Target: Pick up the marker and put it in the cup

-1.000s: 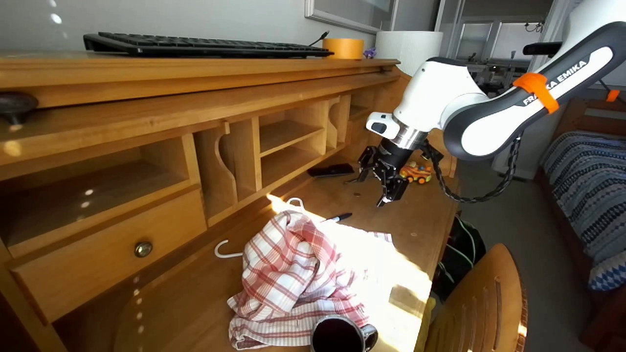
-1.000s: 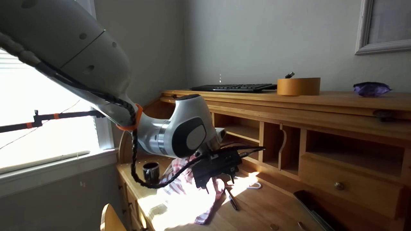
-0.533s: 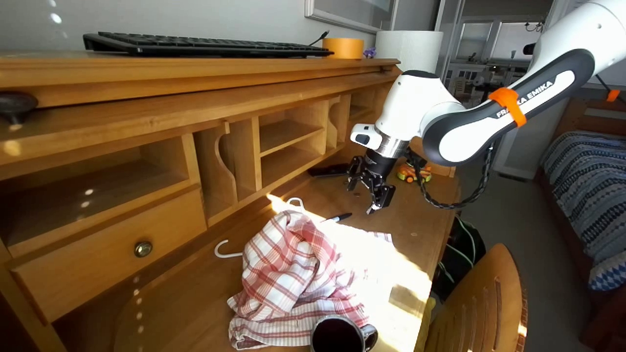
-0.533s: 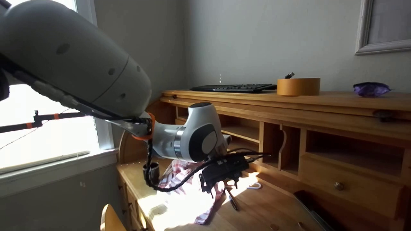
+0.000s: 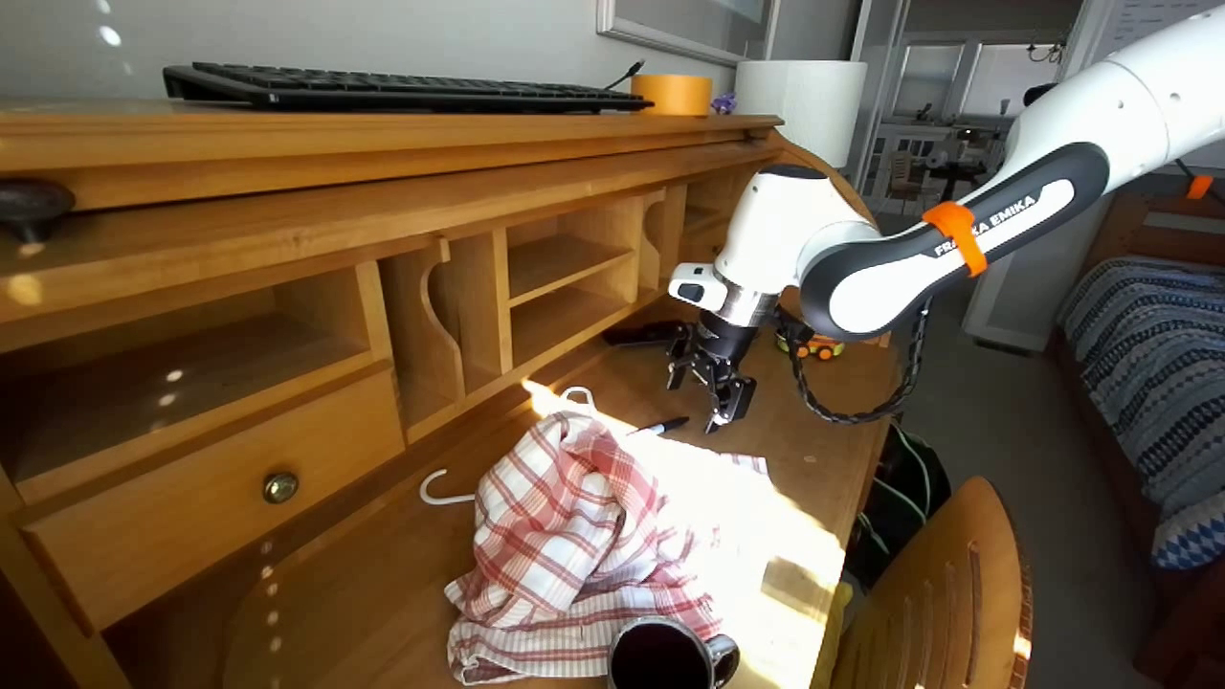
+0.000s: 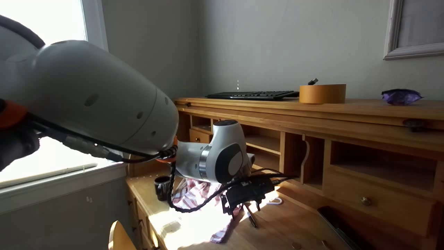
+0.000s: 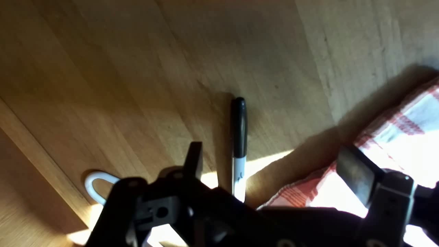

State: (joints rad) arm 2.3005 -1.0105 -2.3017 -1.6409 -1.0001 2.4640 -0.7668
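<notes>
The marker, a slim pen with a black cap and a white-grey barrel, lies on the desk in both exterior views (image 5: 664, 425) (image 6: 251, 219). It also shows in the wrist view (image 7: 240, 137), where its lower end is hidden behind the gripper. My gripper (image 5: 693, 404) is open and empty above the desk, close to the marker. In the wrist view the gripper (image 7: 271, 159) has its fingers wide apart, with the marker between them, nearer the left finger, untouched. The cup, a dark mug with a handle, stands upright in both exterior views (image 5: 656, 660) (image 6: 161, 191), away from the gripper.
A red-and-white checked cloth (image 5: 574, 526) is bunched between marker and cup, in bright sunlight. A white hook (image 5: 445, 493) sticks out beside it. The desk's cubbies (image 5: 565, 258) rise along the back. A dark flat phone (image 6: 340, 225), an orange toy car (image 5: 815, 346) and a chair (image 5: 943, 593) are around.
The arm has moved the open gripper lower and towards the marker, leftward in an exterior view. The marker, the cup and the cloth have stayed in place.
</notes>
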